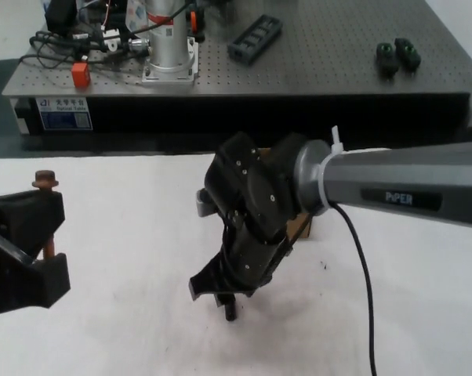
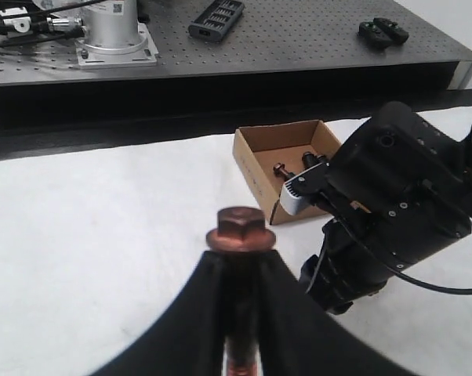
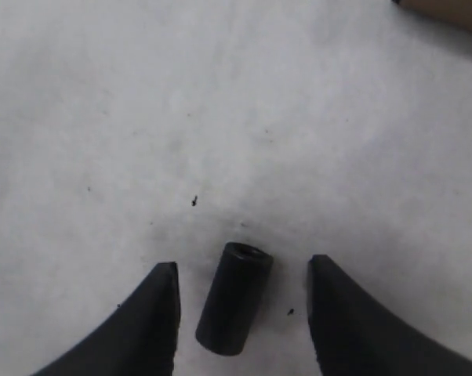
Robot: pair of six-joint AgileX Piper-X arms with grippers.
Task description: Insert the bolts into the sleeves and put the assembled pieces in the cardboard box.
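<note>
Right tool (image 3: pixel 242 268) is spread, nothing gripped, and sits low over the worktop (image 2: pixel 103 235). The sleeve (image 3: pixel 234 309) lies on its side between the two fingers and touches neither. Its long axis runs roughly along the gap, slightly skewed, open bore facing away from the wrist, so closing should pinch it across the round body. That skew is the thing to watch: it may roll or twist. Left tool (image 2: pixel 240 266) is pinching the bolt (image 2: pixel 240 233) by the shank, upright with the head up, well off to the side of the sleeve, so the right arm is the nearer one. The cardboard box (image 2: pixel 255 176) sits just behind the right arm. Count: one bolt in hand, one loose sleeve, one box. Inside the box there is at least one bolted piece plus another dark part. The rest is hidden, so the total can't be confirmed.
</note>
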